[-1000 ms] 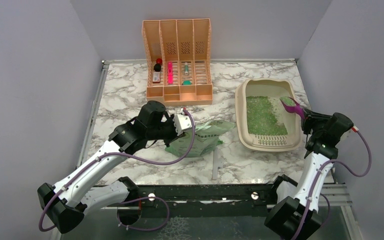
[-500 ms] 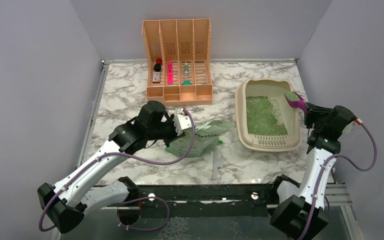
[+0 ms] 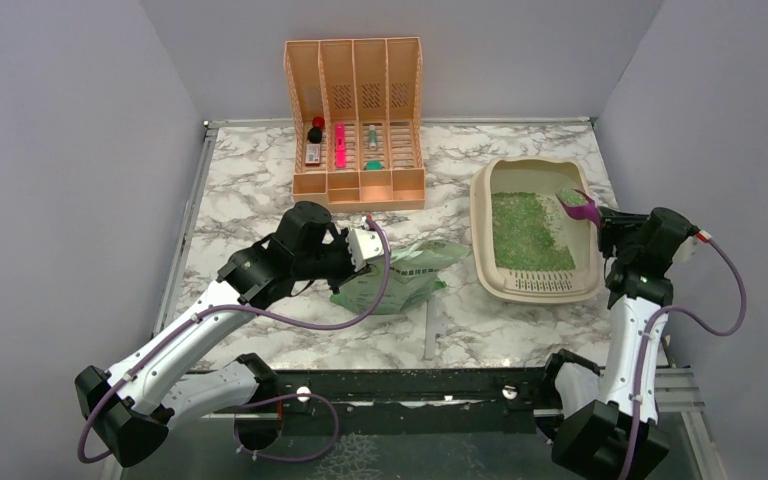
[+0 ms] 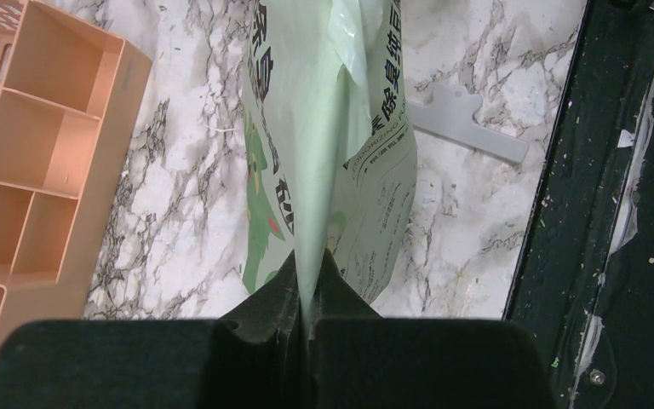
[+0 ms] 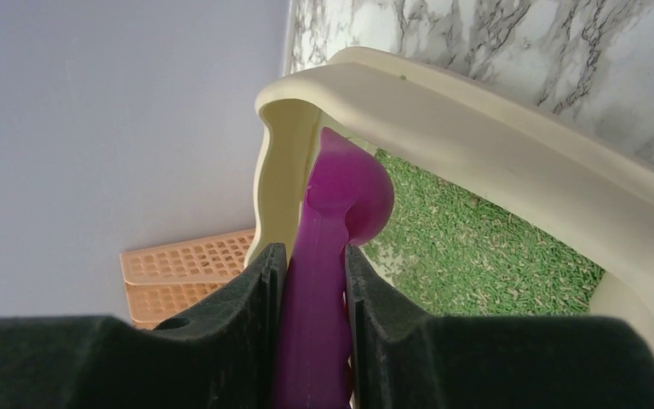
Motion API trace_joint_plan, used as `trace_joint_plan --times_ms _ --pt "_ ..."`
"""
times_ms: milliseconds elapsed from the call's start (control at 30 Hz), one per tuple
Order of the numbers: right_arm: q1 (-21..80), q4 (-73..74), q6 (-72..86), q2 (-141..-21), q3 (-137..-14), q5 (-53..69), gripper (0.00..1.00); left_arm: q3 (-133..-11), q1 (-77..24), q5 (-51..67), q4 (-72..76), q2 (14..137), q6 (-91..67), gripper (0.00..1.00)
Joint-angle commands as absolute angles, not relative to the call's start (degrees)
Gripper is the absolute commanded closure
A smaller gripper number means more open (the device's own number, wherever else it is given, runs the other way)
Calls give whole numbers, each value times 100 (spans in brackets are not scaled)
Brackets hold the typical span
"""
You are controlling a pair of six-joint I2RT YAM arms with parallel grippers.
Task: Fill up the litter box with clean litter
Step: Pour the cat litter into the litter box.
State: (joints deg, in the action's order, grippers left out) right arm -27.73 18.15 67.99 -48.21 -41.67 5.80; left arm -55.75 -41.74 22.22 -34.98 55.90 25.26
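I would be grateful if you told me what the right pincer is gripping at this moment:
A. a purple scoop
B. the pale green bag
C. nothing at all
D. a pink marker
A: in the right wrist view the right pincer clamps the handle of a purple scoop at the litter box.

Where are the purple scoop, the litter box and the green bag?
purple scoop [image 5: 347,192]: right wrist view, back of its bowl.
litter box [image 3: 478,225]: top view, left rim.
green bag [image 4: 306,128]: left wrist view, middle fold.
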Motion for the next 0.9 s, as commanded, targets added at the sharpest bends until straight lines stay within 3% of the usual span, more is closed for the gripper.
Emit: trace_joint_plan --times_ms 0,867 --pt "-2493 1852 6681 -4904 -4353 32 99 -5634 -4179 2435 -2911 5464 2440 100" --pt "-1837 1609 6733 -5076 -4420 -938 99 -5634 -4183 2435 -2905 5501 2435 100"
